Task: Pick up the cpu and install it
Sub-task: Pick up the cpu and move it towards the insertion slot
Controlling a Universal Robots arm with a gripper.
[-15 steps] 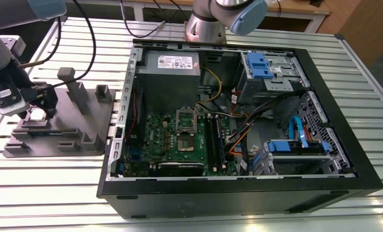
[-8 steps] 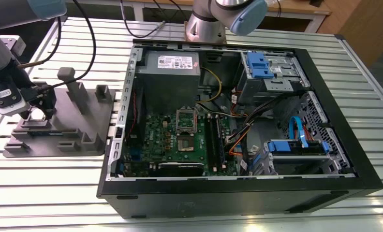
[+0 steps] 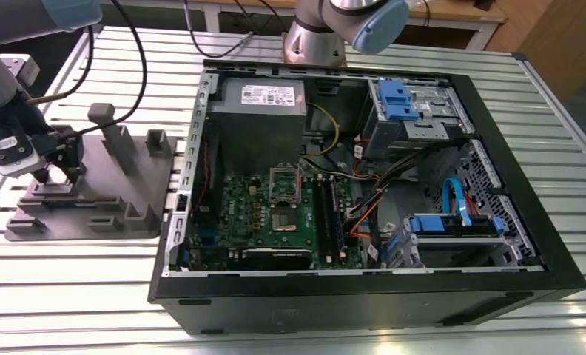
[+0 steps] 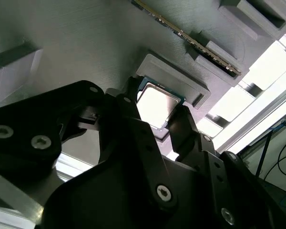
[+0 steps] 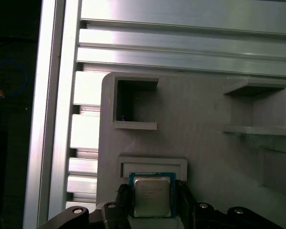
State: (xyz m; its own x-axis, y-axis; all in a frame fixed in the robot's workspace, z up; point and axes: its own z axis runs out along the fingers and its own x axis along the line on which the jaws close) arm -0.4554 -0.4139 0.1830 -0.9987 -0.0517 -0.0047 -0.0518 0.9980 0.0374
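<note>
At the exterior view's left, about nine o'clock from the open computer case (image 3: 530, 244), the gripper (image 3: 56, 176) stands low over a grey holder block (image 3: 125, 185) that lies on the slatted metal table (image 3: 66, 296). In both wrist views its two black fingers (image 5: 124, 198) sit against opposite edges of the cpu (image 5: 152, 195), clenched on it. The chip lies flat with its silvery top up, in a shallow square pocket of the block. In the second wrist view a memory stick (image 4: 186, 38) stands on edge in a slot of the same block, near that pocket. At three o'clock from the gripper and well apart from it, the case holds a green motherboard (image 3: 243, 214) with a silver socket frame (image 3: 285, 183) near its middle. Blue drive brackets (image 3: 396, 100) show toward one o'clock inside the case.
</note>
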